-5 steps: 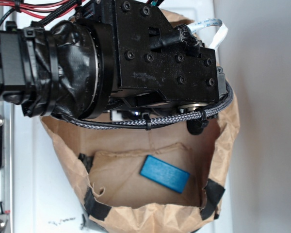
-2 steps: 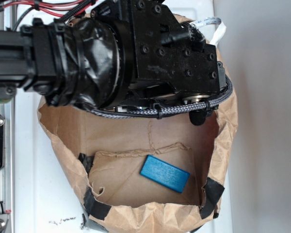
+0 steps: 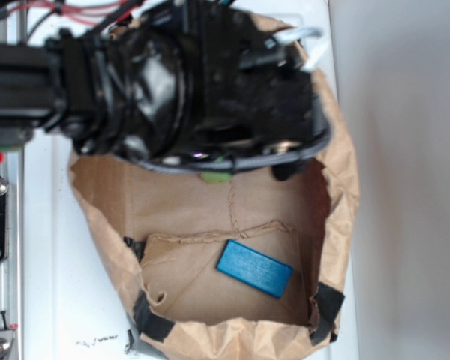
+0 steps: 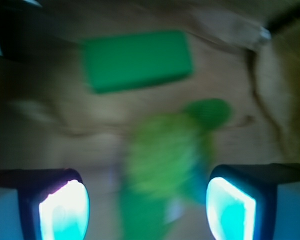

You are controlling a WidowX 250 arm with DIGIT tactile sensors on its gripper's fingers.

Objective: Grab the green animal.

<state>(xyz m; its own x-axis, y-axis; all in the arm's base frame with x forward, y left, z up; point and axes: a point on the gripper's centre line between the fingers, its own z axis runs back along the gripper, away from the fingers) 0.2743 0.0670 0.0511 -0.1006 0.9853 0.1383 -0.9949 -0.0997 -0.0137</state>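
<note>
Brown paper bag (image 3: pixel 345 187) lies open on the white worktop (image 3: pixel 45 247), crumpled rim folded outward with black tape patches at the near corners. Black robot arm (image 3: pixel 135 82) fills the far half of the exterior view, motion-blurred, wrist wrapped in black tape, braided cable looped under it; it hangs over the bag's far part and hides most of what sits below. Grey wall panel (image 3: pixel 405 180) runs down the right.

On the bag floor, near side, right of centre: blue block (image 3: pixel 254 268), flat, rectangular, tilted, well apart from the arm.

Wrist view, blurred: flat green block (image 4: pixel 137 60) lies on the brown paper at the far side, long edge roughly across the frame. Nearer than it sits the green animal (image 4: pixel 170 165), yellow-green fuzzy body with a darker green rounded part at its far right end. It lies between the two fingers of the end effector (image 4: pixel 147 207), closer to the right finger than the left one. End effector spread wide, fingers well clear of each other, nothing clamped; contact with the right finger cannot be told through the blur. In the exterior view only a small sliver of the green animal (image 3: pixel 216 178) shows just under the arm's edge.
</note>
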